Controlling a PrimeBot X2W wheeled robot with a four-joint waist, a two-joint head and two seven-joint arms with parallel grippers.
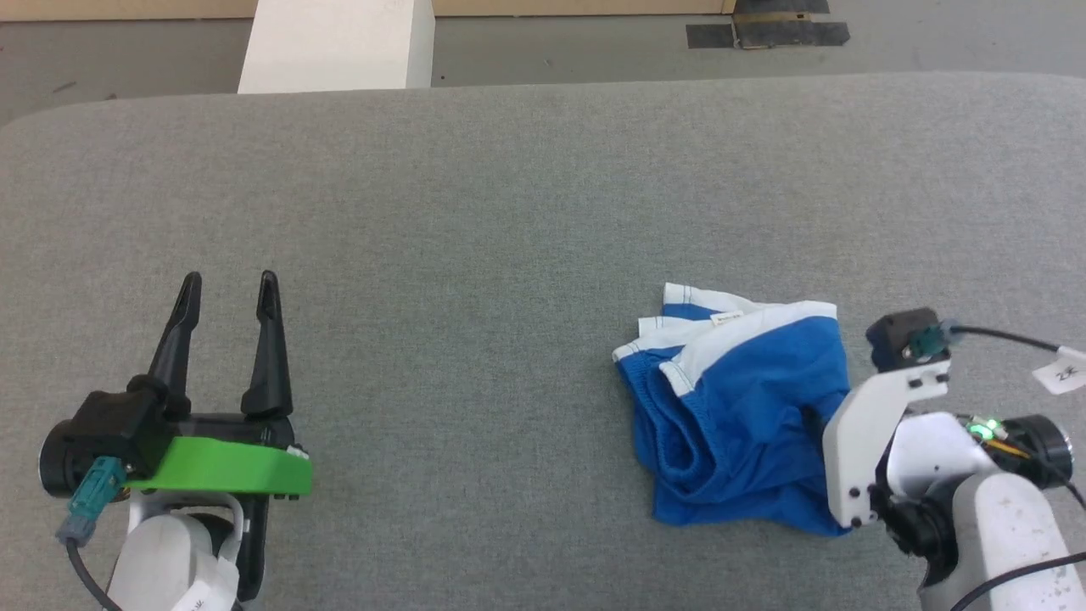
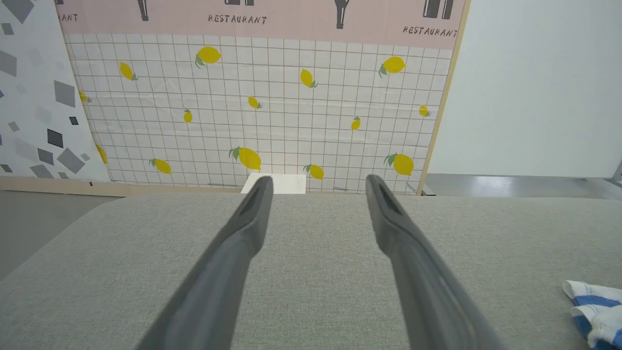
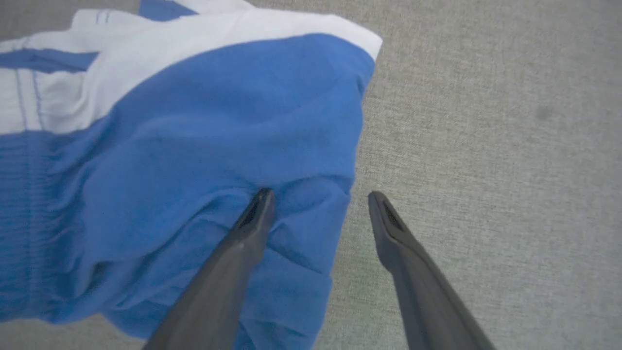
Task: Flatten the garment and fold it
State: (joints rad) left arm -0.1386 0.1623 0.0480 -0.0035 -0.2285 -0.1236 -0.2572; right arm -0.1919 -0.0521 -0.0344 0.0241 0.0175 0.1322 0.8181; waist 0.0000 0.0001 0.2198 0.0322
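While the blue shorts [image 1: 734, 407] are laid in a crumpled heap on the right part of the grey bench [image 1: 475, 212], nothing is held by either claw. The shorts are bunched up, with their white bands turned to the far side and the blue cloth folded nearer the robot. The right claw [image 3: 319, 193] is spread wide at the right edge of the shorts. One finger [image 3: 243, 233] is set over the blue cloth, and the other is over bare bench just beside it. Whether the cloth is touched cannot be told. The left claw [image 1: 231, 276] is spread apart too, low on the left, well apart from the shorts.
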